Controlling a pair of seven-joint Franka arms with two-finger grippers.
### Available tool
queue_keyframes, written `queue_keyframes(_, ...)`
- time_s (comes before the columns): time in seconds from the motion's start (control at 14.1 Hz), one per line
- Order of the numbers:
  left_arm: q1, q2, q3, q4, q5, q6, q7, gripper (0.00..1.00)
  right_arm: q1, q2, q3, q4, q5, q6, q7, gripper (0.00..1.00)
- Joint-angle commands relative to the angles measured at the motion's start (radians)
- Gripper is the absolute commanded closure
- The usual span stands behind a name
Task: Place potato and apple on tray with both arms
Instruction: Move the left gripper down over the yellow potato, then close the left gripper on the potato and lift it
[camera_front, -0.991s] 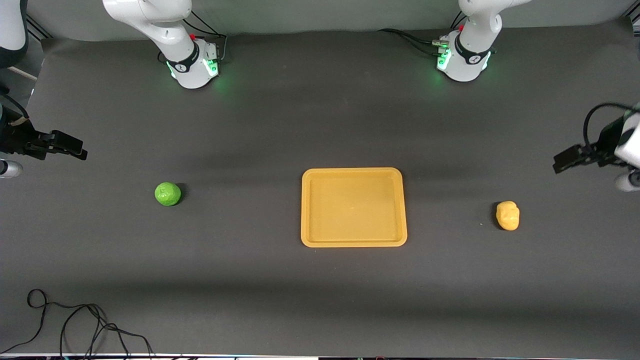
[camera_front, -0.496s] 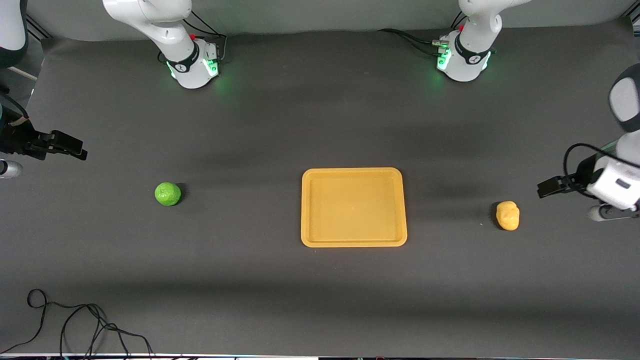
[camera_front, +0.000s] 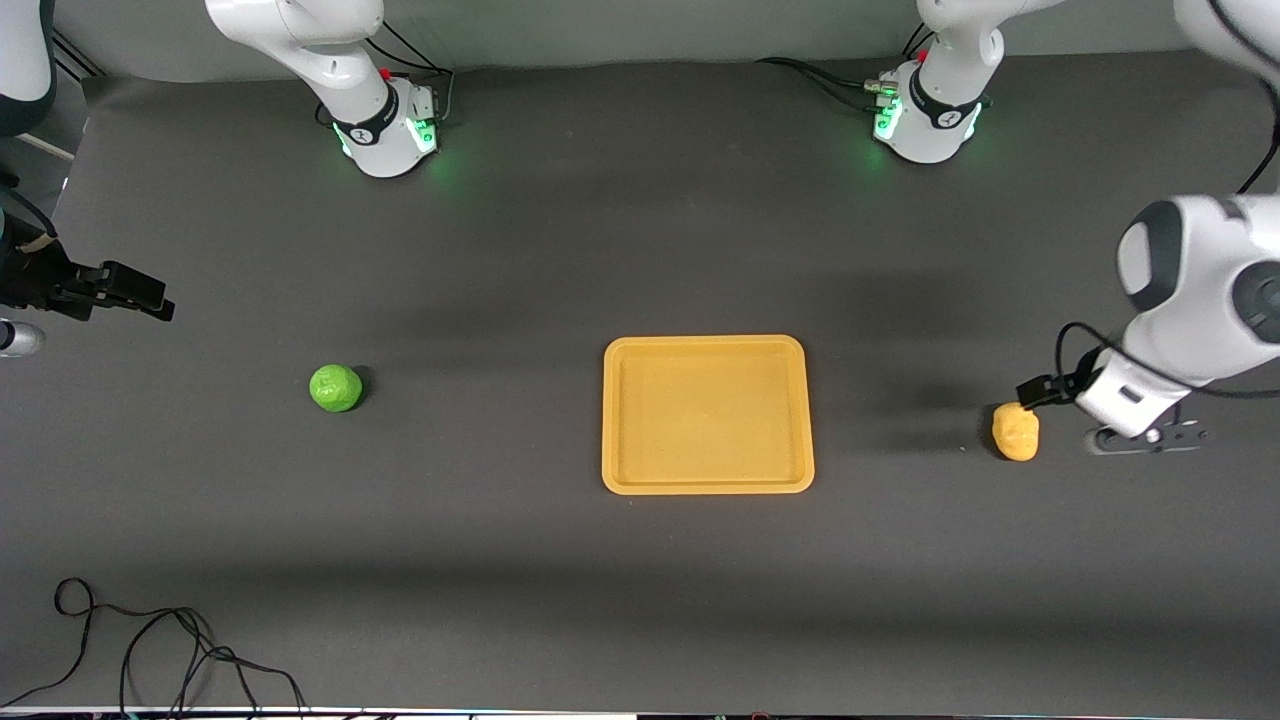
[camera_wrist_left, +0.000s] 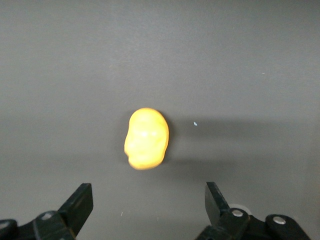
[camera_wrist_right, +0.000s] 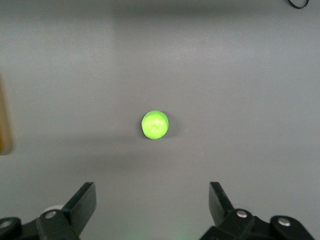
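The left gripper (camera_front: 1040, 392) was coming down toward the potato (camera_front: 1015, 431), still well above it, its fingers (camera_wrist_left: 80, 202) spread wide and holding nothing; in the left wrist view the potato (camera_wrist_left: 146, 138) lay on the dark table (camera_front: 560, 580) ahead of the gap between them, untouched. The right gripper (camera_front: 140, 297) waited over the right arm's end of the table, equally wide and empty, with the apple (camera_front: 336, 387) well apart from it on the table. The tray (camera_front: 707, 486) sat bare between apple and potato, well apart from both grippers.
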Motion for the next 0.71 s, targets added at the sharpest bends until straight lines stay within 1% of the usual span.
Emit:
queue_keyframes(0.0,-0.009,0.098,0.005,0.005,0.027,0.076,-0.007,0.00,0.012,0.009,-0.011,0.018,0.016,0.002,0.019,0.00)
queue_keyframes(0.28,0.003,0.204,0.016,0.006,0.029,0.196,-0.006,0.00,0.012,0.009,-0.011,0.018,0.016,0.002,0.019,0.00)
queue_keyframes(0.42,-0.011,0.221,0.033,0.009,0.038,0.223,-0.006,0.00,0.012,0.009,-0.011,0.018,0.016,0.002,0.019,0.00)
queue_keyframes(0.64,-0.009,0.238,0.034,0.012,0.154,0.225,-0.044,0.00,0.012,0.009,-0.011,0.018,0.016,0.002,0.019,0.00)
